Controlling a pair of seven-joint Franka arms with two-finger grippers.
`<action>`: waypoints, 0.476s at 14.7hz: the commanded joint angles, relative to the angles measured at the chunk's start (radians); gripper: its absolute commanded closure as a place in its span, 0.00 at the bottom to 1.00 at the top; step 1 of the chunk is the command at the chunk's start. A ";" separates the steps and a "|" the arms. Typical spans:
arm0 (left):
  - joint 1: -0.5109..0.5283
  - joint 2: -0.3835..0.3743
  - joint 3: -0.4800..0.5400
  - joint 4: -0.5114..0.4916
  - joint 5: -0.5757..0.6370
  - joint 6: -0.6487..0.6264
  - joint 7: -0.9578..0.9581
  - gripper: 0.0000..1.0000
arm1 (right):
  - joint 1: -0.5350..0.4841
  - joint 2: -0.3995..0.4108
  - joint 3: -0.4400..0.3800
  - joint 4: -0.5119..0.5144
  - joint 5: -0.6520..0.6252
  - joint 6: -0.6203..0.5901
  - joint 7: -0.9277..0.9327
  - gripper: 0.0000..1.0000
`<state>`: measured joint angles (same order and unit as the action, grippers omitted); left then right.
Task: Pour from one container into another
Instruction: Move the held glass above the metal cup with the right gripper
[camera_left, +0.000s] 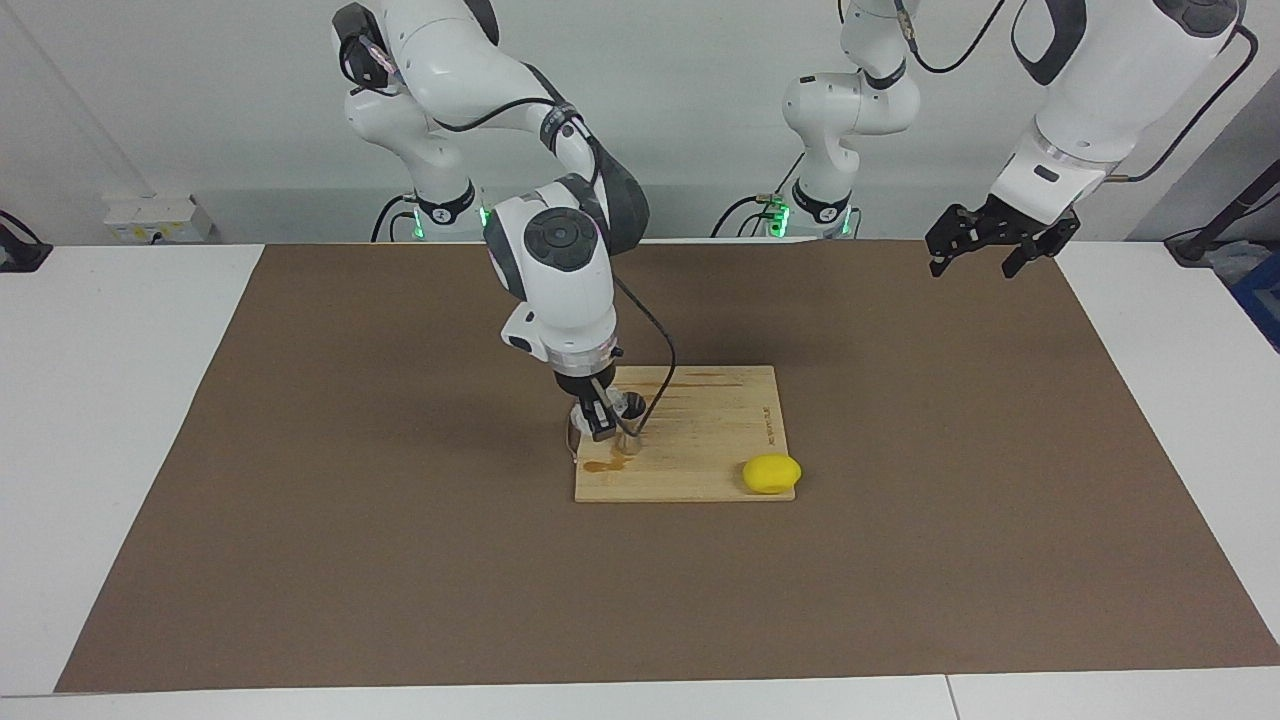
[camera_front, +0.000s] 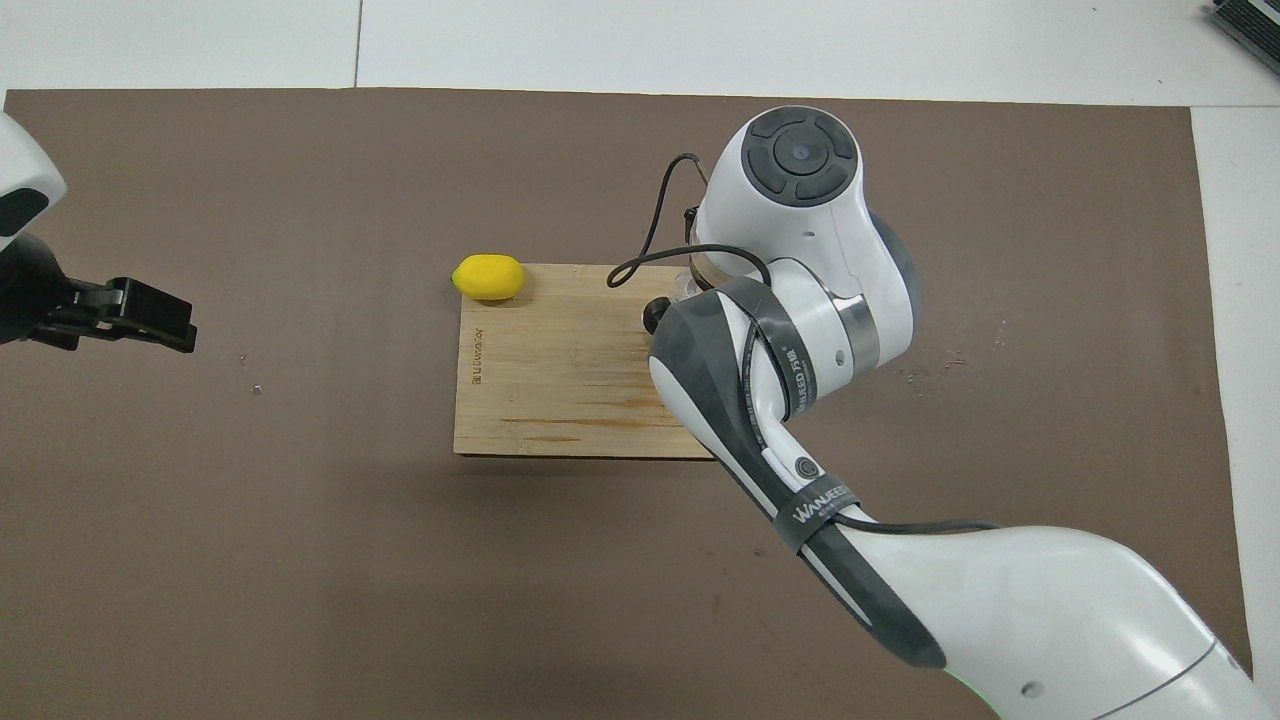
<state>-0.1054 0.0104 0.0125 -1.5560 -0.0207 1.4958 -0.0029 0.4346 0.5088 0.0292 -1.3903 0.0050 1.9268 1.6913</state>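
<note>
tilting in the right hand (camera_left: 603, 424), the clear cup (camera_left: 583, 428) hangs low over the wooden cutting board (camera_left: 700, 440), at the corner toward the right arm's end of the counter (camera_left: 120, 400). the hand's fingers are together on the cup. just beside it, the metal jigger (camera_left: 630, 425) stands upright on the board, its dark open mouth (camera_front: 655, 312) partly showing from under the arm in the overhead view; whether cup and jigger touch cannot be told. a small amber wet patch (camera_left: 600, 466) lies on the board under the cup. a yellow lemon (camera_left: 771, 473) sits at the board's other corner, on the edge farther from the robots, toward the left arm's end. the board lies on a brown mat (camera_left: 350, 560) that covers most of the counter. the left hand (camera_left: 985, 250) waits in the air over the mat's edge at its own end, well apart from the board, fingers apart and holding nothing.
</note>
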 joint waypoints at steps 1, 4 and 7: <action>0.003 -0.046 -0.009 -0.055 -0.007 0.070 0.007 0.00 | 0.018 -0.021 0.000 -0.035 -0.057 0.009 0.028 0.75; -0.019 -0.047 -0.009 -0.050 -0.007 0.078 0.012 0.00 | 0.030 -0.021 0.000 -0.038 -0.094 0.009 0.028 0.75; -0.020 -0.047 -0.011 -0.049 -0.008 0.083 0.011 0.00 | 0.039 -0.026 0.000 -0.039 -0.129 0.006 0.033 0.75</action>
<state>-0.1160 -0.0072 -0.0060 -1.5682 -0.0218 1.5498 -0.0025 0.4666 0.5085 0.0292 -1.4022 -0.0835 1.9268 1.6925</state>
